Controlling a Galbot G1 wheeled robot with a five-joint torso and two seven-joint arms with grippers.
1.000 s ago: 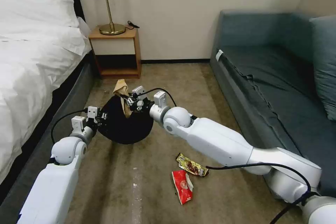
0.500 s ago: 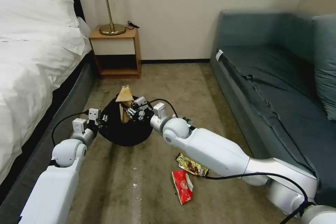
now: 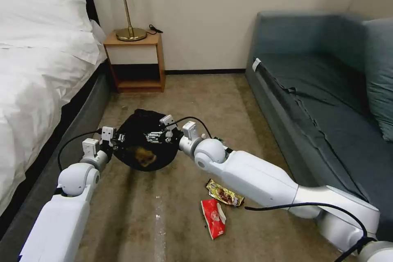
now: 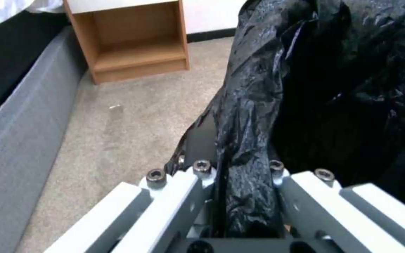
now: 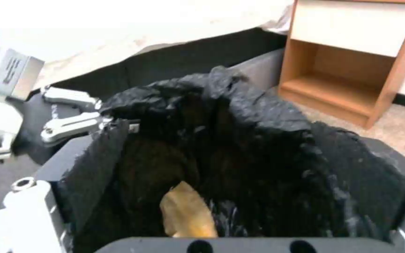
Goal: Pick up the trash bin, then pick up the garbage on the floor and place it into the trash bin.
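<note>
1. The white bed [image 3: 37, 61] runs along the robot's left and the blue-grey fabric sofa [image 3: 323, 90] along its right, with a strip of brown carpet between them and a wooden nightstand [image 3: 137, 63] with a brass lamp [image 3: 130, 28] at the far wall.
2. The left arm reaches forward low beside the bed. Its left gripper [image 3: 114, 139] is at the near-left rim of the small round trash bin lined with a crinkled black plastic bag [image 3: 143, 141]. In the left wrist view the fingers are clamped on a fold of that black liner and the rim, so the bin is held up off the carpet.
3. The right arm stretches across from the sofa side, and the right gripper [image 3: 157, 136] hovers just over the bin's mouth on its right side. Its fingers stand apart with nothing between them.
4. Inside the bin, the crumpled brown paper bag [image 5: 186, 214] lies on the black liner at the bottom, directly below the right gripper. By my reading, that piece is delivered.
5. On the carpet near the robot, under the right forearm, the shiny gold-brown wrapper [image 3: 224, 193] lies just beside the red snack packet [image 3: 213, 217]. Both are untouched.
6. A small green-and-clear item, probably the bottle [image 3: 219, 139], peeks out behind the right elbow, too hidden to be sure.
7. Judged overall: the bin is picked up, one piece is in, and at least two more remain to collect.
</note>
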